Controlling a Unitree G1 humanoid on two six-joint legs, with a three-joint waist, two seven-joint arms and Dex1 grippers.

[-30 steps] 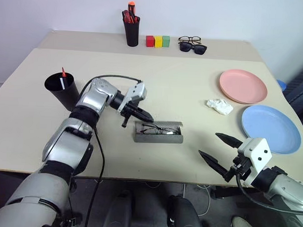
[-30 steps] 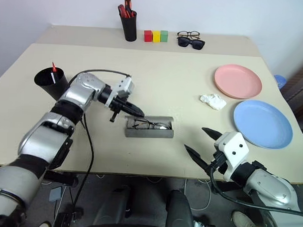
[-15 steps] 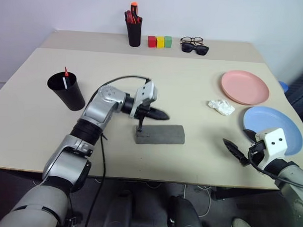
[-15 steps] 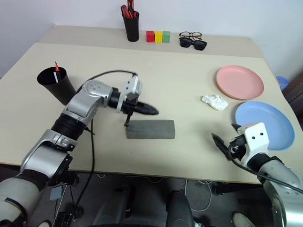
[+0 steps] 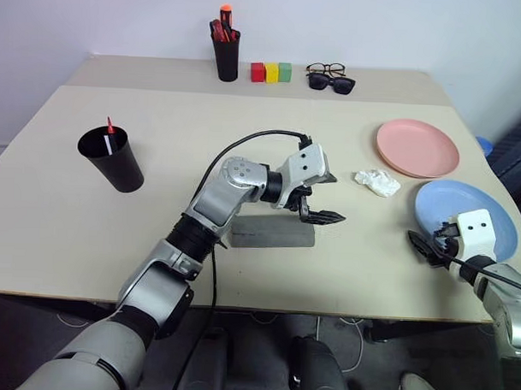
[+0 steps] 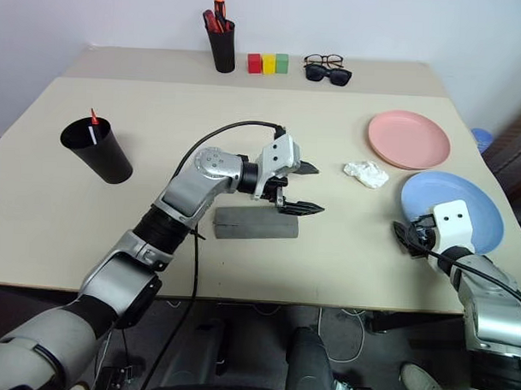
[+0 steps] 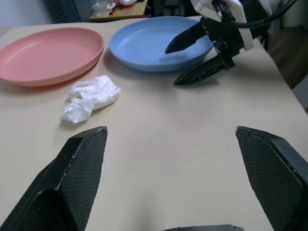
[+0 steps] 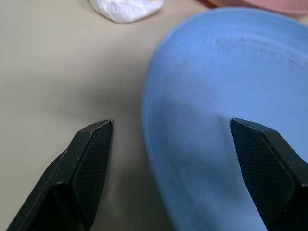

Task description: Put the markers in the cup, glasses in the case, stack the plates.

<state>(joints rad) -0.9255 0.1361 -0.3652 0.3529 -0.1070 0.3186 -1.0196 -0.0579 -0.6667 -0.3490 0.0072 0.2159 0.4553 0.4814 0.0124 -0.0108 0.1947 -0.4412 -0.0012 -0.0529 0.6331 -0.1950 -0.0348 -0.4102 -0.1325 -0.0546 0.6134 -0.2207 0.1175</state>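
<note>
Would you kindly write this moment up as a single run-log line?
case: closed, on table | left gripper: open, above case | right gripper: open, straddling blue plate rim | pink plate: unstacked | markers: in cup

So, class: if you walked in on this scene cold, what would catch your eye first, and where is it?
Probably the left gripper, jaws wide open, hovering mid-table just above the shut grey case. Next, the two bright plates at the table's right side, the pink plate farther back and the blue plate nearer, with the right gripper open at the blue plate's near edge.
</note>
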